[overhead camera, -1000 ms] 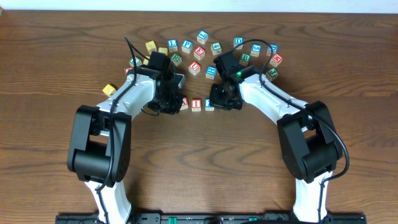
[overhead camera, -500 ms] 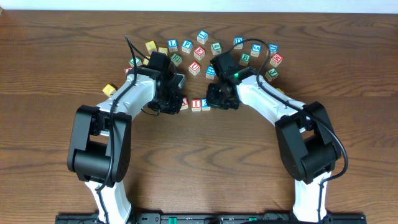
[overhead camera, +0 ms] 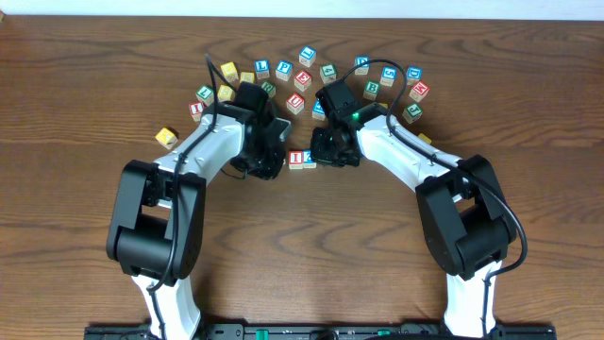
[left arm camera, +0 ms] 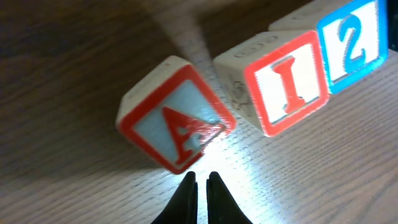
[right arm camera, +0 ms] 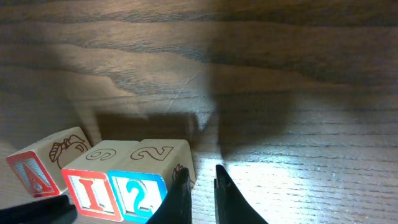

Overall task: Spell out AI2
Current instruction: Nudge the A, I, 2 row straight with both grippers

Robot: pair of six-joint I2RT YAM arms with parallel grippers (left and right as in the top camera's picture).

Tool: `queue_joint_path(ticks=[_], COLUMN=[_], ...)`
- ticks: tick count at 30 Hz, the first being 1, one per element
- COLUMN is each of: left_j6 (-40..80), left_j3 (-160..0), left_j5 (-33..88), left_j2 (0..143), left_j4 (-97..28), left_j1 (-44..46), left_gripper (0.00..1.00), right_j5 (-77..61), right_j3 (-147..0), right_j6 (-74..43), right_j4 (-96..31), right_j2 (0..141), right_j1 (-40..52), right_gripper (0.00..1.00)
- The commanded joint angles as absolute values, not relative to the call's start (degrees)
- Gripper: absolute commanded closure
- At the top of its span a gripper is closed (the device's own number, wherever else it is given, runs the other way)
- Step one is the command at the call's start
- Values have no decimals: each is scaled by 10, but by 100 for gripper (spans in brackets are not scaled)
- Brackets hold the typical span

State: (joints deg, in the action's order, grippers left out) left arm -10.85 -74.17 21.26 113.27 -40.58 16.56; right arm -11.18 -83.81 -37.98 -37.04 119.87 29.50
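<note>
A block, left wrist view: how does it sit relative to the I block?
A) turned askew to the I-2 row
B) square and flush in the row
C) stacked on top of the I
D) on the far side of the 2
A: the A block sits rotated at an angle on the table, while the I block and the 2 block line up side by side.

You have two arms at the tabletop [overhead camera: 75, 236]: one left arm [overhead camera: 203, 151] and one right arm [overhead camera: 406, 156]. Each carries one pincer, so two in all, the left pincer [left arm camera: 202, 183] and the right pincer [right arm camera: 199, 177]. In the near row you can count three blocks: one A block [left arm camera: 177, 118], one I block [left arm camera: 286, 81] and one 2 block [left arm camera: 351, 43]. Beyond them lie about twenty loose blocks [overhead camera: 307, 55]. The arms cover some, so you cannot get an exact number. One yellow block [overhead camera: 167, 138] sits alone at the left.
</note>
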Motion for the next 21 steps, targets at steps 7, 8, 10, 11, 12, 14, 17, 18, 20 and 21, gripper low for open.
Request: queue_joint_path(ticks=[7,8,10,11,12,14,17,18,20,21], left_j6=[-144,-143,-143,-143,-143,-143,-118,-110,-95,-88], left_j3=[-737,-737,-738,-739,-743,-751,-761,-762,-763,-763], left_j5=[199,199,199,199,199,198,180,171,157,155], left_j2=[1138,1138,1135,1133,1130,1124,1118,1118,1118,1118], left_j4=[-411,-411,-411,-412,-415,-422,-421,-419,-413,-409], left_j1=[163,163,163,162,160,154,142,140,136,135], left_gripper=[93,93,92,93,93,93,93,92,93,93], right_j5=[-115,-115,-115,-115,-115,-115,-115,-115,-115,-115], right_j3=[-835,-835,-835,-835,-835,-835,-835,-835,-835,-835], right_j6=[-385,-385,-385,-385,-385,-385,-385,-385,-385,-385], right_j4=[-370,-370,-370,-370,-370,-370,-370,-370,-370,-370], right_j2=[1207,1207,1207,1207,1207,1207,1207,1207,1207,1207], right_j1=[300,300,300,300,300,300,300,300,300,300], right_gripper=[91,91,92,91,91,91,91,90,91,90])
